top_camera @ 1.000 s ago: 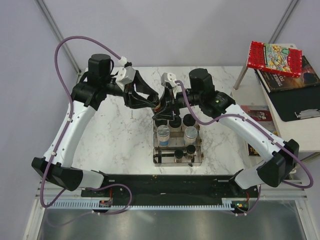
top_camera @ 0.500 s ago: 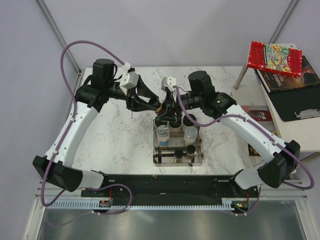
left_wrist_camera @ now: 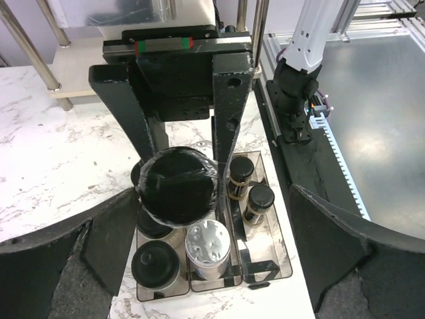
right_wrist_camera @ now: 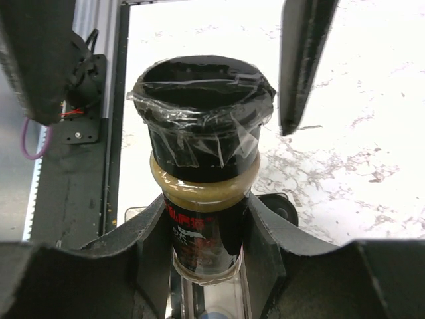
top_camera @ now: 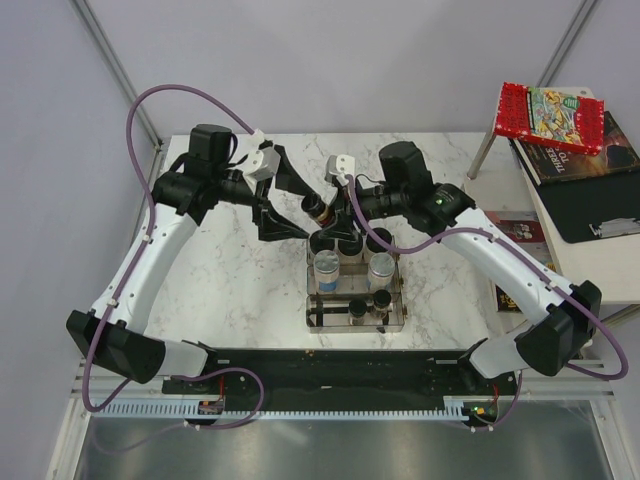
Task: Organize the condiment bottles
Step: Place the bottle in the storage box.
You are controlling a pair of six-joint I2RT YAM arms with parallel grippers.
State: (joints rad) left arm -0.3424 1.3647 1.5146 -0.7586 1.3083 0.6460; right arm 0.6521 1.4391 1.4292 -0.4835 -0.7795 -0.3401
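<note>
A slim brown spice bottle (right_wrist_camera: 202, 229) with a dark, film-wrapped cap (left_wrist_camera: 178, 187) hangs tilted over the back of the clear rack (top_camera: 355, 322). My right gripper (right_wrist_camera: 204, 247) is shut on its body. My left gripper (top_camera: 292, 203) stands wide open around the cap, its fingers (right_wrist_camera: 302, 63) clear of it on both sides. In the rack stand black-lidded jars (left_wrist_camera: 155, 264), silver-capped bottles (left_wrist_camera: 208, 244) with blue labels (top_camera: 327, 272), and two slim dark-capped bottles (left_wrist_camera: 259, 198) in the near compartment.
Books and a red box (top_camera: 550, 115) lie on a side stand at the right, off the marble table (top_camera: 230, 280). The arms' black base rail (top_camera: 340, 368) runs along the near edge. Both arms crowd over the rack's far end.
My left gripper was closed at the bottle's cap and has sprung wide open, letting go. The right gripper keeps the bottle and has lowered slightly toward the rack.
</note>
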